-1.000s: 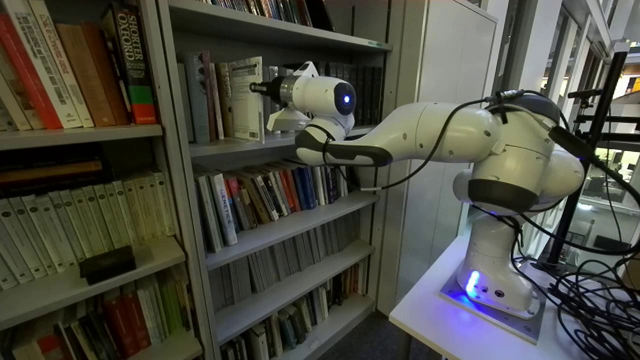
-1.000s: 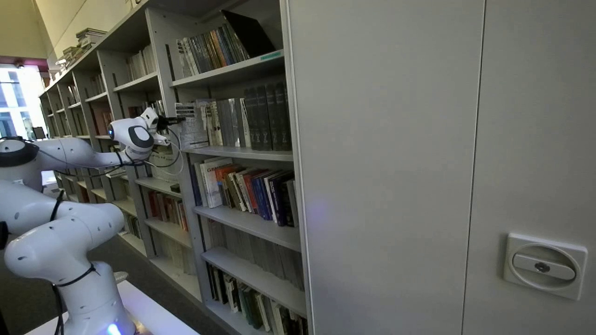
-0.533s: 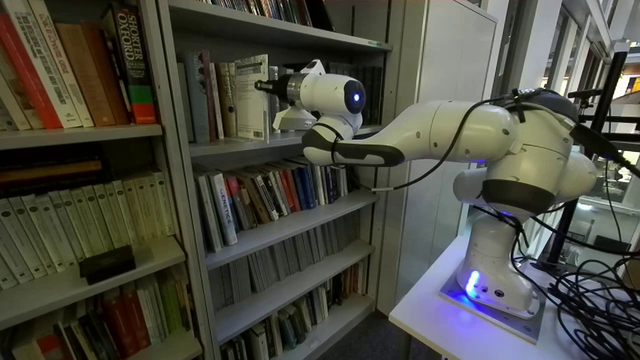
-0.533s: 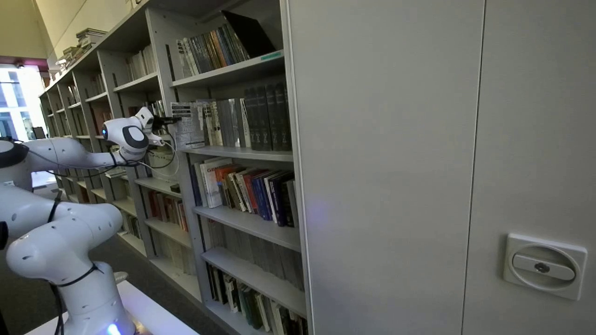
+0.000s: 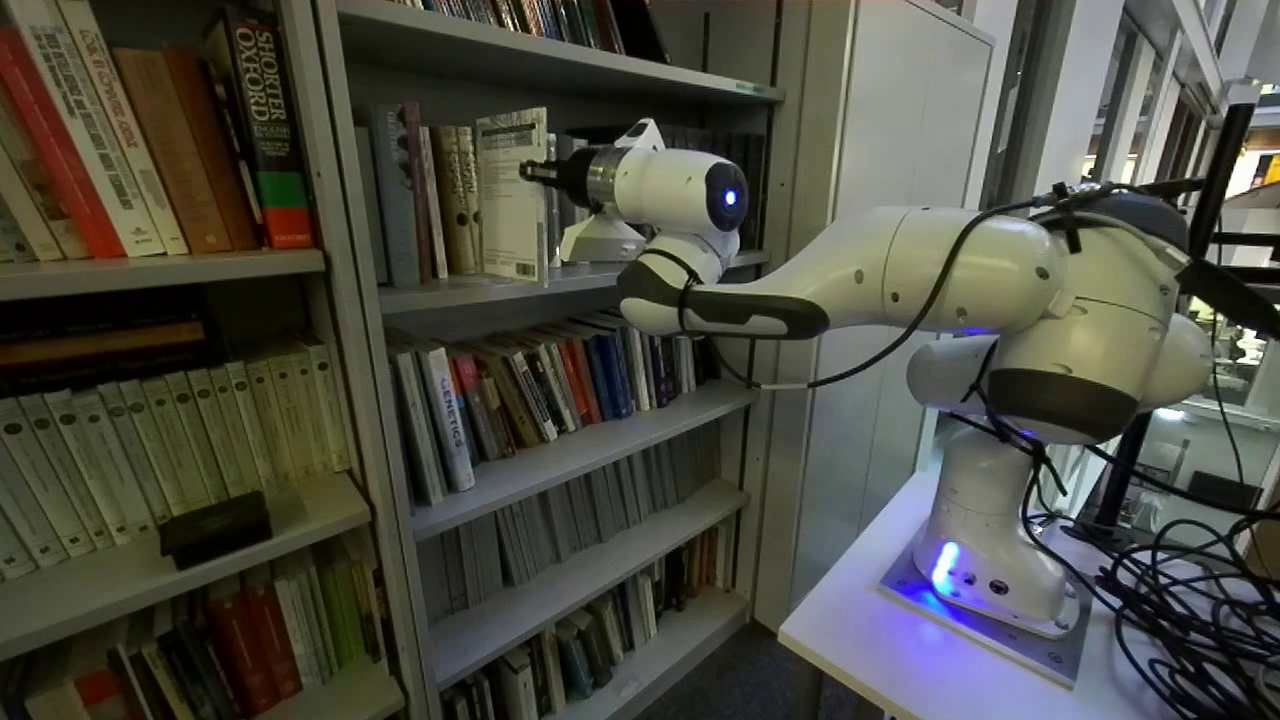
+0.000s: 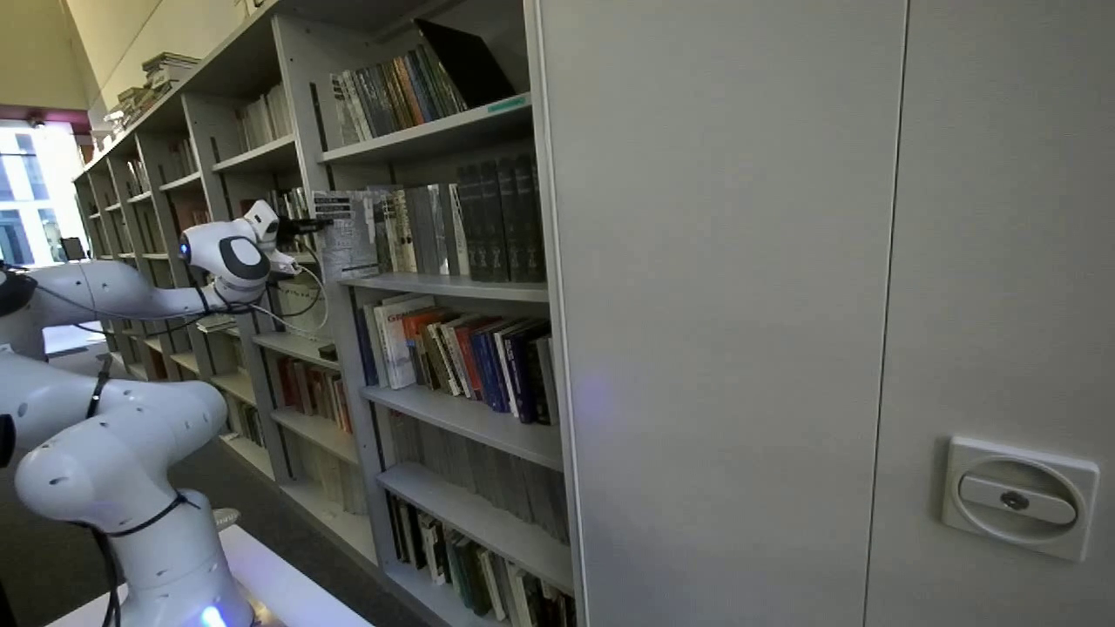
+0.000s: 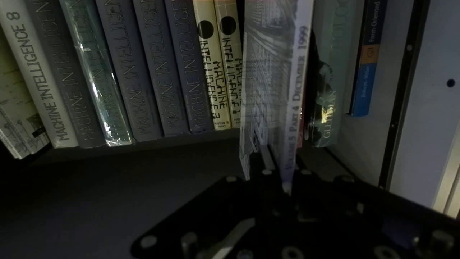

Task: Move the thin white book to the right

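Wrist view, left to right: row of Machine Intelligence volumes; then the thin white book, spine lettered "Volume 5 Part 4 December 1999". Gripper pinches it near the "Volume" end of the spine, one finger against each broad face. Right of the book: a Gleitman volume, then a blue-and-black book near the side panel. In both exterior views the white book is upright at shelf level, jutting out in front of its neighbours.
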`<state>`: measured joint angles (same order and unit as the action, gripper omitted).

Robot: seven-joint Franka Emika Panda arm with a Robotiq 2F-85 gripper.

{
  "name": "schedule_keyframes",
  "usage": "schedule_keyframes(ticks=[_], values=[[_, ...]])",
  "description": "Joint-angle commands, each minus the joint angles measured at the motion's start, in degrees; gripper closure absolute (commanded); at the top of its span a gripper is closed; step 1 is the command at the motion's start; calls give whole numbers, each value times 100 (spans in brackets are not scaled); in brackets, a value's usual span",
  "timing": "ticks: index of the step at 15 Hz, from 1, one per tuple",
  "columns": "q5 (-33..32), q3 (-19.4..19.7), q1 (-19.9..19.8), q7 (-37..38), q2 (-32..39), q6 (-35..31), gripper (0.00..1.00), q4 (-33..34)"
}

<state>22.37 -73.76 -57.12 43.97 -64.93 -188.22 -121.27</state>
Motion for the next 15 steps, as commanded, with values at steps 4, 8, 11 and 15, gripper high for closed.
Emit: schedule_keyframes(ticks=[4, 8, 11, 15], values=[[63, 254, 198, -90, -217, -233, 98, -368], [58, 296, 205, -88, -288, -237, 98, -427], [55, 295, 198, -87, -277, -243, 98, -437], [67, 307, 182, -72, -305, -231, 98, -449]])
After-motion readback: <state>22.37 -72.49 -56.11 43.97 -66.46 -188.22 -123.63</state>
